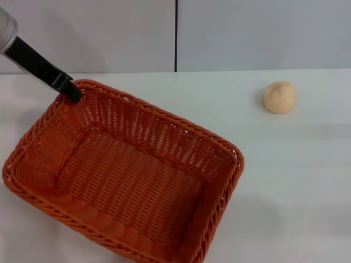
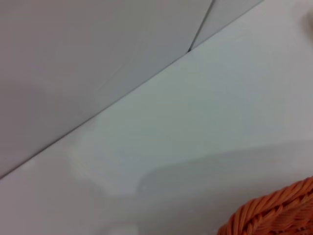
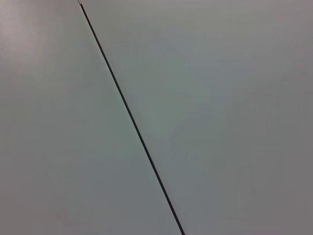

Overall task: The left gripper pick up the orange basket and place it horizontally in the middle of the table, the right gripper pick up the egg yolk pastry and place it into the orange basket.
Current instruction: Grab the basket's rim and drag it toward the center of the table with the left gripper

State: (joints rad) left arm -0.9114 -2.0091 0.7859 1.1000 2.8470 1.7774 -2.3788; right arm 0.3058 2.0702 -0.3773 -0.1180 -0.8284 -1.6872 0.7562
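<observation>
- Basket first: the orange basket (image 1: 123, 178) is seen nearest the robot, on the table (image 1: 296, 181), its long axis running diagonally, not yet horizontal.
- At its far left corner the rim is met by the left gripper (image 1: 70, 92); whether it is clamped cannot be told.
- Farther right, well apart, the egg yolk pastry (image 1: 279, 97) is seen; the right gripper is not in view.

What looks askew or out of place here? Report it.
The orange basket sits diagonally on the table, not square to its edge, with the left gripper at its far corner rim. The egg yolk pastry sits outside it, undamaged.
</observation>
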